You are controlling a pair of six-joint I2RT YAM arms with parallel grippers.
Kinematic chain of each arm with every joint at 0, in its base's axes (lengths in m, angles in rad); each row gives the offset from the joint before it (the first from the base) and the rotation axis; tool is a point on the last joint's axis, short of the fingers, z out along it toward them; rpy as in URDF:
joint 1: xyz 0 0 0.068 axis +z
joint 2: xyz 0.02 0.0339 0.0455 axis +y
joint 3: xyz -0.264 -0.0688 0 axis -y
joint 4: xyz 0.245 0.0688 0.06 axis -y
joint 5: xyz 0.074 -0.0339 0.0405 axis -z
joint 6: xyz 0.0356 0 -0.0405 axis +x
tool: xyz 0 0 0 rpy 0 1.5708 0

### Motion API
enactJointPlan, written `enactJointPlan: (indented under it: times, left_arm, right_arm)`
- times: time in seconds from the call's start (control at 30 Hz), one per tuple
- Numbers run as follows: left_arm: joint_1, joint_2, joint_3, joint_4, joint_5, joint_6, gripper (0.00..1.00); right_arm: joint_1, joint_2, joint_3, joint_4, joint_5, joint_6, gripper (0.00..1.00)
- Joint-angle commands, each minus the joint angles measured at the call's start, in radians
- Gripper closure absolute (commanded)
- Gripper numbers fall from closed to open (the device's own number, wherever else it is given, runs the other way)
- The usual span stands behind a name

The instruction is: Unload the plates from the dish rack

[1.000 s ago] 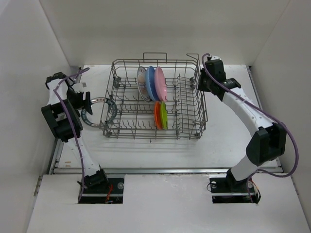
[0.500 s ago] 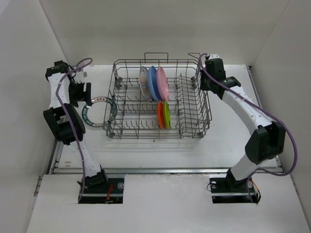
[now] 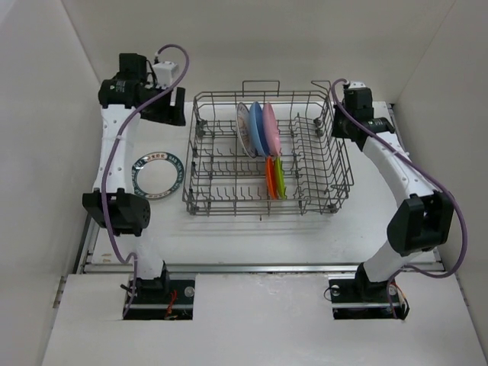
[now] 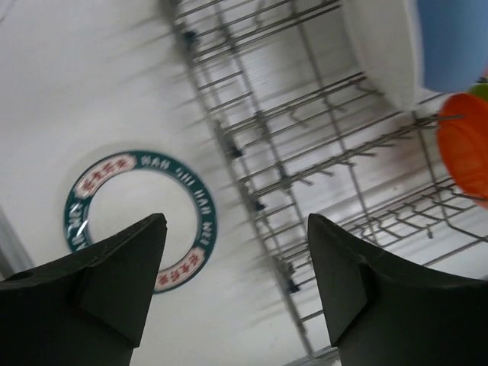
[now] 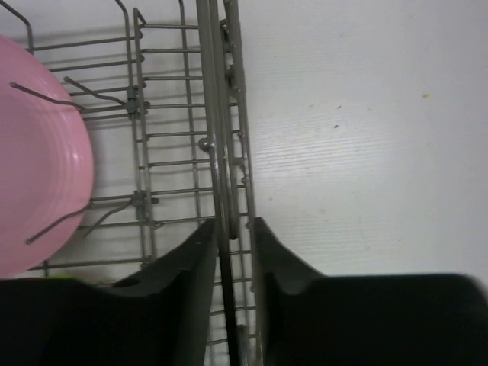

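**A:** Right claw (image 5: 232, 226) first. Where is it?

**B:** On the right-hand rim of the dish rack (image 3: 334, 164), towards the rack's far end. Its fingers are pressed in from either side of the top rim wire. It's pinching the rack itself, not a plate.

**A:** And the rack?

**B:** Mid tabletop (image 3: 229, 236), closer to the far edge than the near one.

**A:** What's inside it?

**B:** Five plates, all on edge between the tines. In the far row are the white patterned plate (image 3: 244, 131), the blue plate (image 3: 257, 131) and the pink plate (image 3: 271, 126), packed close together. Just nearer sit the smaller orange plate (image 3: 269, 178) and lime-green plate (image 3: 280, 177), side by side. From the right wrist, the pink one is off to the left of the pinched rim. It's apart from the fingers, with several wires between.

**A:** Over to the left claw (image 4: 235, 229).

**B:** It's high above the far left corner of the tabletop, fingers spread wide, nothing between them.

**A:** Any plate near it?

**B:** The ringed plate (image 3: 158, 174), clear with a teal-and-red band. It lies flat on the tabletop towards the left edge, just beside the rack's left wall and outside it. The claw hangs well above it, with no contact. Its wrist camera looks down on the plate under the left finger and the gap, and the rack runs past on the right. That view is a bit blurred.
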Motion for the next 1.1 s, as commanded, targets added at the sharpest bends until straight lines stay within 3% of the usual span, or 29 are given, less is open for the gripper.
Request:
enactJointPlan:
  times: [0.0, 0.03, 0.1, 0.17, 0.33, 0.47, 0.6, 0.87, 1.0, 1.03, 1.07]
  left_arm:
    - [-0.118, 0.054, 0.069, 0.018, 0.058, -0.060, 0.28]
    - [-0.184, 0.077, 0.115, 0.018, 0.049, -0.072, 0.25]
    - [-0.246, 0.149, 0.166, 0.018, 0.029, -0.097, 0.16]
    - [-0.323, 0.192, 0.222, 0.031, -0.017, -0.118, 0.12]
    - [-0.409, 0.287, 0.243, 0.114, -0.139, -0.175, 0.10]
    - [-0.419, 0.321, 0.243, 0.163, -0.307, -0.224, 0.19]
    - [-0.429, 0.344, 0.243, 0.177, -0.370, -0.233, 0.27]
    - [-0.429, 0.401, 0.203, 0.199, -0.274, -0.233, 0.41]
    - [-0.429, 0.439, 0.203, 0.199, -0.225, -0.242, 0.68]
    - [-0.429, 0.439, 0.203, 0.199, -0.225, -0.242, 0.86]
    - [-0.429, 0.439, 0.203, 0.199, -0.234, -0.242, 0.94]
  right_arm:
    - [-0.013, -0.071, 0.019, 0.055, 0.076, 0.089, 0.63]
    - [-0.013, -0.071, 0.019, 0.046, 0.076, 0.090, 0.28]
    - [-0.013, -0.102, 0.010, 0.046, 0.062, 0.090, 0.18]
    - [-0.013, -0.120, 0.010, 0.035, 0.053, 0.090, 0.14]
    - [-0.013, -0.176, -0.020, 0.035, 0.016, 0.090, 0.13]
    - [-0.013, -0.185, -0.060, 0.035, 0.016, 0.099, 0.13]
    - [-0.013, -0.205, -0.090, 0.046, 0.016, 0.099, 0.13]
    - [-0.013, -0.170, -0.114, 0.064, -0.006, 0.099, 0.13]
    - [-0.013, -0.131, -0.105, 0.064, -0.006, 0.099, 0.13]
    - [-0.013, -0.116, -0.105, 0.064, -0.006, 0.099, 0.13]
    - [-0.013, -0.116, -0.105, 0.064, -0.006, 0.099, 0.13]
